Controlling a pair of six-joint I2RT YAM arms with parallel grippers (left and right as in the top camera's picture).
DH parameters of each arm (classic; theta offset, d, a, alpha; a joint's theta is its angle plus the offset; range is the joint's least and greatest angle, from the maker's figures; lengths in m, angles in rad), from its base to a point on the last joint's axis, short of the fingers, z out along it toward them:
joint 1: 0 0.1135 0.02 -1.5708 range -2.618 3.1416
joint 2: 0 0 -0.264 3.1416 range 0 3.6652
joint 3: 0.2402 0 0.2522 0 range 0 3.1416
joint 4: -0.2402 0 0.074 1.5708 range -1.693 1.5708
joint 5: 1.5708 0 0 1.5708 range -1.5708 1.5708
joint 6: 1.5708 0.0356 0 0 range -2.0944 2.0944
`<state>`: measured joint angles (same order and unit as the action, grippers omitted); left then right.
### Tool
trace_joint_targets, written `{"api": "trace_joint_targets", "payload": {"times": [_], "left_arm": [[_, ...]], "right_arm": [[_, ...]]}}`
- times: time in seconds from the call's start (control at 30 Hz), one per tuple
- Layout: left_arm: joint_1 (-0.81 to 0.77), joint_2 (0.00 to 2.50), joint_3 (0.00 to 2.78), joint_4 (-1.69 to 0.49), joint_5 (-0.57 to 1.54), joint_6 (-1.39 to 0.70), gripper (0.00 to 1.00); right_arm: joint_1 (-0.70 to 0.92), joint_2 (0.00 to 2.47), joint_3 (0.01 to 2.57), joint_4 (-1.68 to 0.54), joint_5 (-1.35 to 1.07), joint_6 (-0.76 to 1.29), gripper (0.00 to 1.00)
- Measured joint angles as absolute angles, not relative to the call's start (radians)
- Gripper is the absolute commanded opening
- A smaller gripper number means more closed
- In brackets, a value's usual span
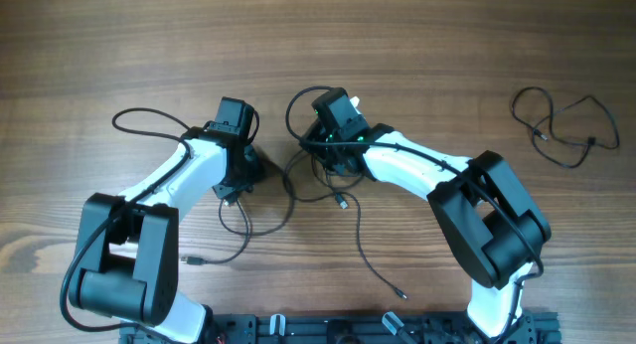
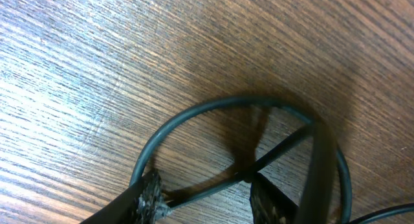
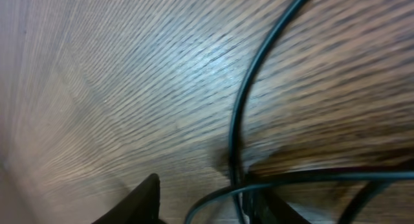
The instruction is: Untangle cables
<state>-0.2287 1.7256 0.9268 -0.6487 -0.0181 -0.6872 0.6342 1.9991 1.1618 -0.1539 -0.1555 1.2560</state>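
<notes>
Left gripper (image 2: 207, 199) jaws standing apart astride a strand (image 2: 278, 149) | right gripper (image 3: 206, 199) likewise released | cables (image 1: 290, 187) lying tangled beneath both grippers on wooden table (image 1: 119, 46) | light, limp, slick: gripping near plug ends (image 1: 400, 295) seeming wisest

Overhead, the arms (image 1: 407, 170) hide both jaws and parts of the cables (image 1: 361, 247). The right gripper (image 3: 206, 201) is blurred and cut off below, its hold unclear; the left gripper (image 2: 206, 201) is cut off likewise.
</notes>
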Motion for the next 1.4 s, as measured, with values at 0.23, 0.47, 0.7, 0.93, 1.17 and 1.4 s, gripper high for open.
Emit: {"api": "trace_joint_targets", "payload": {"times": [0.23, 0.47, 0.7, 0.93, 1.17, 1.4], "left_arm": [[-0.229, 1.726, 0.926, -0.649, -0.018, -0.687, 0.47], [-0.229, 1.726, 0.926, -0.649, -0.018, -0.687, 0.47], [-0.229, 1.726, 0.926, -0.649, -0.018, -0.687, 0.47], [-0.229, 1.726, 0.926, -0.649, -0.018, -0.687, 0.47], [-0.229, 1.726, 0.926, -0.649, -0.018, -0.687, 0.47], [-0.229, 1.726, 0.926, -0.648, -0.018, -0.687, 0.47]], "right_arm": [[0.634, 1.999, 1.162, -0.203, -0.147, 1.239, 0.19], [0.634, 1.999, 1.162, -0.218, -0.148, 1.233, 0.14], [0.634, 1.999, 1.162, -0.228, -0.148, 1.213, 0.14], [0.635, 1.999, 1.168, -0.236, -0.153, 1.138, 0.20], [0.622, 1.999, 1.168, -0.236, -0.152, 1.094, 0.20], [0.566, 1.999, 1.168, -0.221, -0.148, 1.094, 0.13]]}}
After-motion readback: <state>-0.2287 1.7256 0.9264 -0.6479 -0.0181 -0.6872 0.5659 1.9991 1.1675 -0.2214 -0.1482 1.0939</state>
